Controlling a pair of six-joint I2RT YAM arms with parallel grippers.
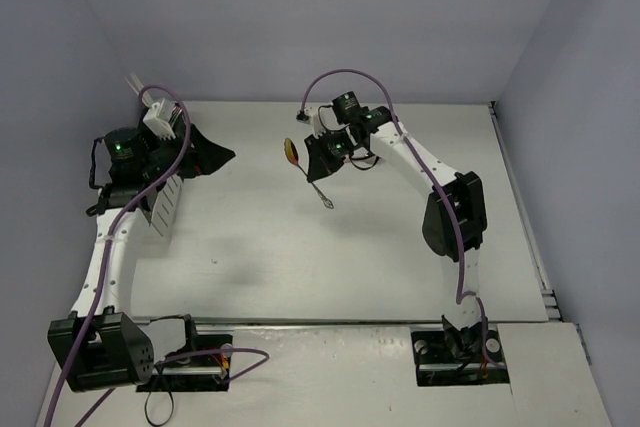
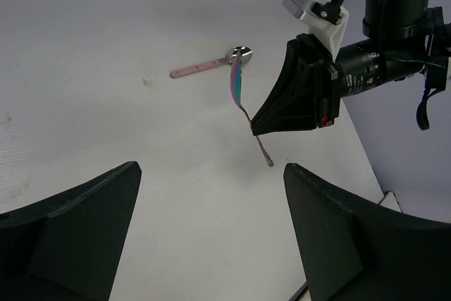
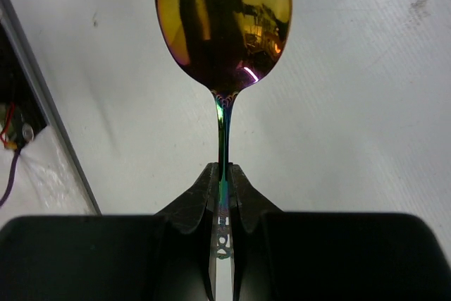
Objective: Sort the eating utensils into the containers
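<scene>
Right wrist view: the right gripper (image 3: 222,177) is clamped on the thin stem of a spoon (image 3: 222,19). The two black fingers (image 3: 197,202) press together on either side of it, partway along the handle. The spoon lies crosswise at the gripper's fingertips with its bowl farthest from the fingers. The bowl is a polished oval, gold with dark amber reflections. The neck and stem shimmer in rainbow tints of green, blue and violet, and a small cut-out pattern shows on the handle between the fingers.

In the top external view the same spoon (image 1: 291,152) hangs clear of the table (image 1: 300,257). Its bowl is to one side of the right gripper (image 1: 318,162), and the slim handle tip pokes out on the other side.

From the left wrist view the spoon (image 2: 237,79) appears edge-on, a narrow iridescent blade in front of the right gripper (image 2: 255,128), with the grey handle end slanting down past the fingertips. Beyond it a pink-handled spoon (image 2: 208,67) with a silver bowl lies flat on the table, apart from both grippers.

The left gripper (image 2: 211,170) holds nothing, and its broad black fingers (image 2: 77,223) are spread wide. A white slatted caddy (image 1: 165,202) sits behind that gripper, partly under its arm.
</scene>
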